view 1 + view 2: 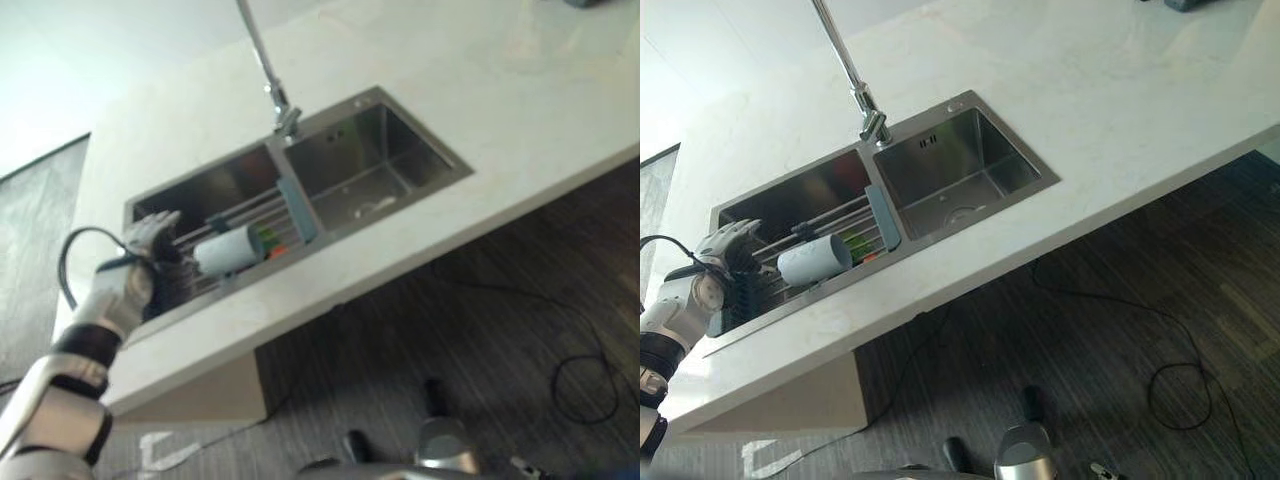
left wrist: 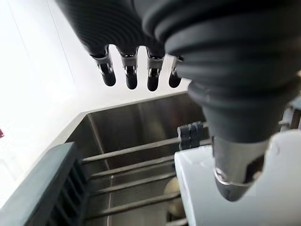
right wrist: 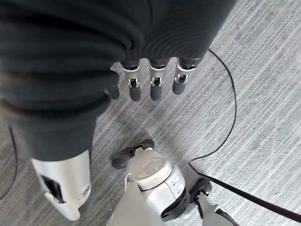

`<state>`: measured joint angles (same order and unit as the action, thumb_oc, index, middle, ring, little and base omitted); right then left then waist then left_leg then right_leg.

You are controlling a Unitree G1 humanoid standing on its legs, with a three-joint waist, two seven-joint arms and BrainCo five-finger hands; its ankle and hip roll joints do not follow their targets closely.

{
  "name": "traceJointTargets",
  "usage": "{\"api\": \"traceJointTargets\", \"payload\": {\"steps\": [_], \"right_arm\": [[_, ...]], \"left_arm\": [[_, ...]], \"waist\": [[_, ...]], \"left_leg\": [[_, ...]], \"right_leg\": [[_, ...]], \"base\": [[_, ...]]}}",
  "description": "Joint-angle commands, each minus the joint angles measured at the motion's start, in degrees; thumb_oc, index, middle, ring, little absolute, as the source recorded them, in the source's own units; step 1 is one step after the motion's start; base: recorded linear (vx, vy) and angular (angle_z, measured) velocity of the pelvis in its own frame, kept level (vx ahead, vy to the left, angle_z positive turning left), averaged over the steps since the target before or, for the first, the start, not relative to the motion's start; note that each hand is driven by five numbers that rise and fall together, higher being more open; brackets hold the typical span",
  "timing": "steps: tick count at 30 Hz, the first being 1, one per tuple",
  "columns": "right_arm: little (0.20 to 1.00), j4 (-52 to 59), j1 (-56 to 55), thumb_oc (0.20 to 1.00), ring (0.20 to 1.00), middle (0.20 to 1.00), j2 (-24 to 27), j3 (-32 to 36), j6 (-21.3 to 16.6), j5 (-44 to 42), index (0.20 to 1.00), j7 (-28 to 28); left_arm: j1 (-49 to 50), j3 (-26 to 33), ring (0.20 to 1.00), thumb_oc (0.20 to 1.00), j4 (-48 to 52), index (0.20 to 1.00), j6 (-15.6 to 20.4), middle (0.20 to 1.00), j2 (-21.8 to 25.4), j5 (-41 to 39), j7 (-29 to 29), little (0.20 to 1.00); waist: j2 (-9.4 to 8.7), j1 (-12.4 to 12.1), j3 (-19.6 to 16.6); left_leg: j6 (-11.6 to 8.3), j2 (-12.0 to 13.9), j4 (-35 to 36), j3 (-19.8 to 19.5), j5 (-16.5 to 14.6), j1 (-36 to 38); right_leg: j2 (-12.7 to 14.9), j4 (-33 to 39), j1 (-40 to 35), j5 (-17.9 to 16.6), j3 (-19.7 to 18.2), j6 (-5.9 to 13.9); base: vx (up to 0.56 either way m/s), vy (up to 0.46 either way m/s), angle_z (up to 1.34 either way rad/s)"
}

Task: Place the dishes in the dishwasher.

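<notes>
My left hand [image 1: 150, 245] hovers with fingers loose, holding nothing, over the steel sink [image 1: 400, 125]. The white cylindrical cup [image 1: 228, 249] lies on its side on the wire rack [image 2: 136, 167] just beside my thumb. I'd drop lower, wrap around its middle. Right hand [image 3: 141, 77] hangs relaxed, idle.

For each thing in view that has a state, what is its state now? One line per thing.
Left hand: open, fingers straight, over the rack, holding nothing.
Right hand: open, hanging above the floor, holding nothing.
White cup: lying on its side on the rack.
Rack: set across the left basin of the sink.
Right basin: no dishes in it.
Faucet: no water visibly running.
</notes>
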<state>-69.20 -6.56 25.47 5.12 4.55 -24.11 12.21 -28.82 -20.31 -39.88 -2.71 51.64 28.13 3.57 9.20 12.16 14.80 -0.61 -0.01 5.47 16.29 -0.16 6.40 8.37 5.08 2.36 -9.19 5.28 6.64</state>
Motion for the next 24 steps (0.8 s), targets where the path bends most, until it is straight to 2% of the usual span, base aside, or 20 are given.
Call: {"api": "traceJointTargets", "payload": {"steps": [1, 6, 9, 12, 24], "right_arm": [[1.0, -0.74, 0.63, 1.0, 1.0, 1.0, 1.01, 0.06, -0.25, 0.64, 1.0, 0.73], [1.0, 0.29, 1.38, 1.0, 1.0, 1.0, 1.25, -0.05, 0.13, -1.76, 1.0, 1.19], [1.0, 1.26, 1.47, 1.0, 1.0, 1.0, 1.24, 0.2, 0.86, -1.91, 1.0, 1.3], [1.0, 1.77, 1.55, 1.0, 1.0, 1.0, 1.68, 0.43, 1.6, -2.3, 1.0, 1.11], [1.0, 3.98, 2.98, 1.0, 1.0, 1.0, 4.05, -0.04, 1.62, -4.34, 1.0, 1.81]], "left_arm": [[-5.5, 1.26, 1.0, 1.0, 1.11, 1.0, -0.37, 1.0, 2.71, 0.16, 2.18, 1.0], [-6.25, 1.0, 1.0, 1.0, 0.98, 1.0, -0.43, 1.0, 2.17, -2.79, -0.76, 1.0], [-6.05, 0.92, 1.0, 1.0, 0.83, 1.0, 2.98, 1.0, 2.29, -3.75, -5.74, 1.0], [-5.8, 0.61, 1.0, 1.0, 1.24, 1.0, 4.24, 1.0, 2.93, -6.31, -8.86, 1.0], [-10.47, -1.44, 1.0, 1.0, 0.26, 1.0, 7.17, 1.0, 5.41, -12.33, -12.91, 1.0]], "waist": [[-0.42, 0.59, 1.7], [-0.91, 0.45, 2.99], [-1.07, 0.39, 3.71], [-0.81, 0.42, 4.4], [0.32, 1.3, 8.67]], "left_leg": [[0.12, -1.04, -3.55, -2.54, -3.59, -3.61], [0.12, -0.91, -4.57, -2.77, -3.49, -5.03], [0.1, -0.87, -5.18, -2.95, -3.56, -5.65], [0.04, -0.86, -5.7, -3.01, -3.45, -6.06], [-0.28, -1.33, -7.38, -2.63, -2.77, -10.05]], "right_leg": [[1.18, -7.45, 1.06, 9.3, -2.74, 4.98], [1.22, -7.97, 2.22, 9.09, -2.88, 4.9], [1.13, -8.13, 2.67, 8.95, -2.95, 4.91], [1.21, -8.32, 2.95, 8.8, -2.89, 4.88], [2.19, -9.78, 7.5, 7.69, -3.55, 4.81]], "base": [[-0.01, 0.0, 0.03], [-0.03, -0.016, 0.0], [-0.02, -0.023, 0.0], [0.0, 0.0, 0.0], [-0.05, 0.028, -0.02]]}}
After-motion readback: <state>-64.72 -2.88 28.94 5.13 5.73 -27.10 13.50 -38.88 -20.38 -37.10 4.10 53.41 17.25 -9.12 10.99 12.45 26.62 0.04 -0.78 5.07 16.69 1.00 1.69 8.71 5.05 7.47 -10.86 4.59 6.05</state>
